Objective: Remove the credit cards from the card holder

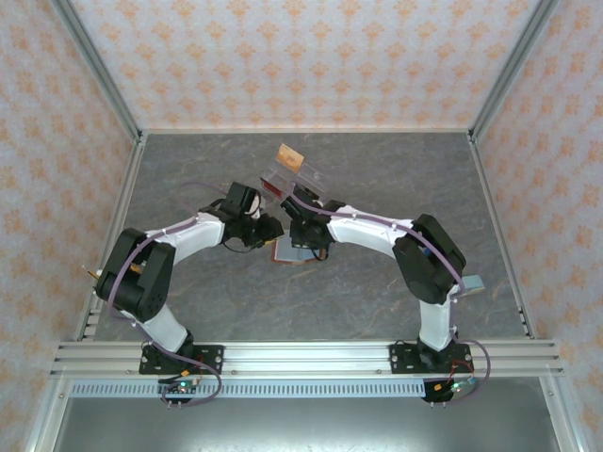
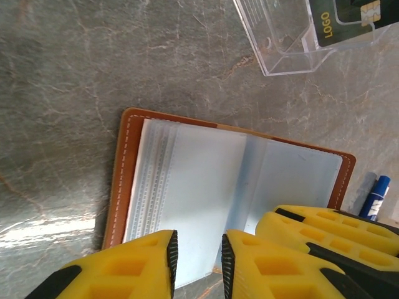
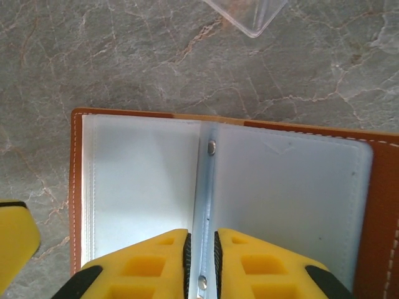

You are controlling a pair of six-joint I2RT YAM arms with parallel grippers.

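Pale walls printed with small orange motifs enclose a flat table of grey stone-look surface, veined in white and rust. At its middle lies the card holder, spread open like a book: a tan-brown leather cover with white stitching along its rounded border, and inside it smooth, milky, pale blue plastic sleeves stacked in layers. The sleeves meet at a narrow spine strip fixed by two small round metal rivets. Just beyond the holder stands a clear, hard plastic tray with straight walls. A glossy black credit card with yellow lettering stands in it, and a tan-orange credit card shows at its far end. The left gripper, with yellow blocky fingers and black ribbed pads, hangs over the near sleeve edge, its jaws a slim gap apart. The right gripper straddles the spine strip equally narrowly. Whether either one actually pinches the plastic cannot be told.
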